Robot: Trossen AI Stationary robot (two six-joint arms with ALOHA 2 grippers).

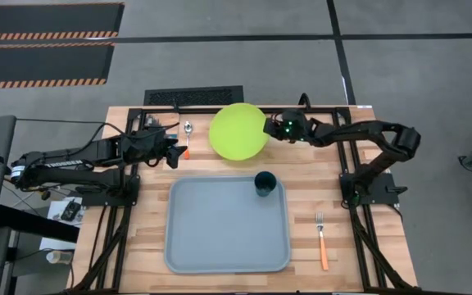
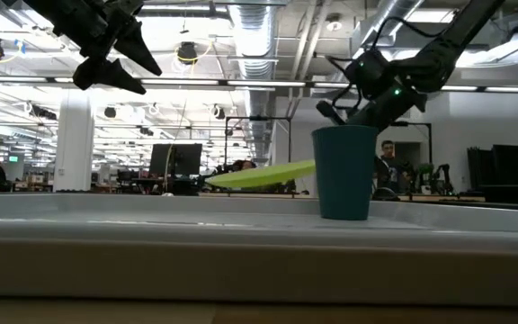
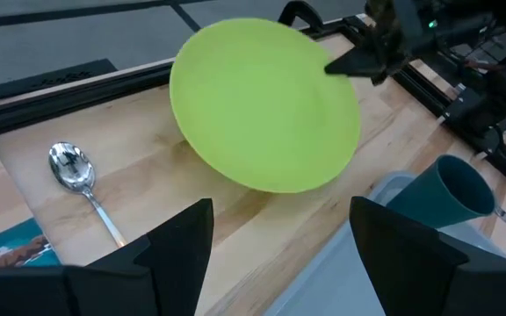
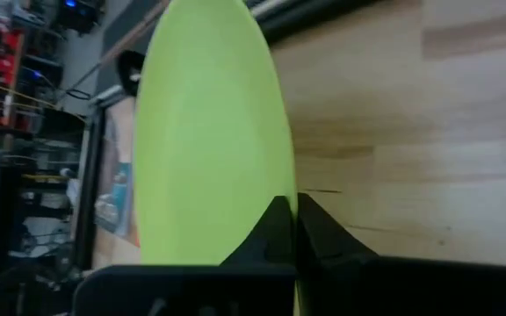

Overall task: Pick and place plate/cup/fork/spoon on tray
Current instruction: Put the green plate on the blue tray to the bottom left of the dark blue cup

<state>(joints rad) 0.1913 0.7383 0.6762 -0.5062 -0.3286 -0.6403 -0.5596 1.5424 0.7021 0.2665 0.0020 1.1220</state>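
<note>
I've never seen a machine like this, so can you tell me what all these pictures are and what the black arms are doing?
It is one robot with two dark arms at a wooden table. Each arm ends in a two-finger tool for grabbing.

Four cameras look at the same moment. One looks straight down from above, one sits low at table height, and one rides on each arm's wrist.

The right tool pinches the rim of the lime-green plate, which is lifted and tilted, not yet on the tray. The left tool waits open near the spoon, which lies on the table.

The blue-grey tray sits in the middle, and the dark teal cup already stands in its corner. The orange-handled fork lies on the table beside the tray.
</note>
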